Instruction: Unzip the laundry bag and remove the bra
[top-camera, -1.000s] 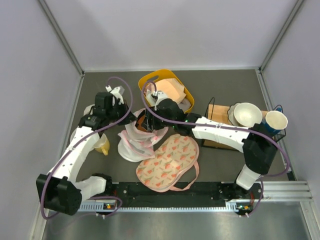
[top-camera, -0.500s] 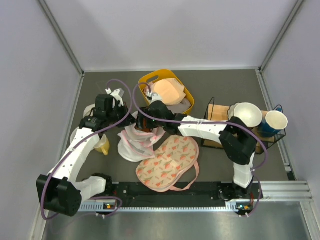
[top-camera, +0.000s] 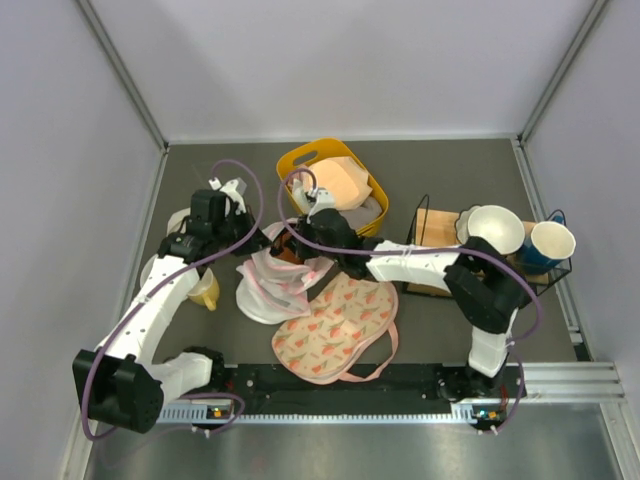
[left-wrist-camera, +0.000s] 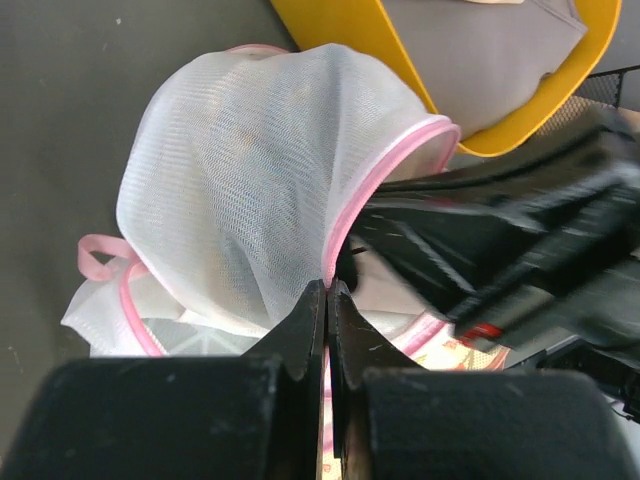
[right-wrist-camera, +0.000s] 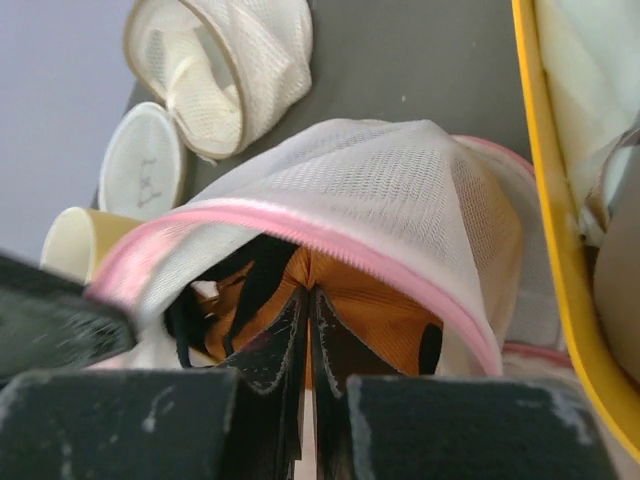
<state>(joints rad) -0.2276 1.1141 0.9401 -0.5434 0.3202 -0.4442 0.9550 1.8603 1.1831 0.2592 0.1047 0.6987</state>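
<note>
The laundry bag, white mesh with a pink zipper edge, lies open at the table's middle. My left gripper is shut on the pink edge of its upper dome and holds that dome lifted. Inside the opening lies the burnt-orange bra with dark straps. My right gripper reaches under the lifted edge and is shut on a fold of the bra's orange fabric. From above, the right gripper sits at the bag's far rim, close to the left gripper.
A yellow basket holding a pale peach bra stands just behind the bag. A cream printed pouch lies in front. A small mesh bag, lid and yellow cup sit left; a rack with bowl and blue cup right.
My right gripper went into the bag's opening and closed on the bra's orange fabric; its arm folded in closer. The left gripper kept holding the lifted edge.
</note>
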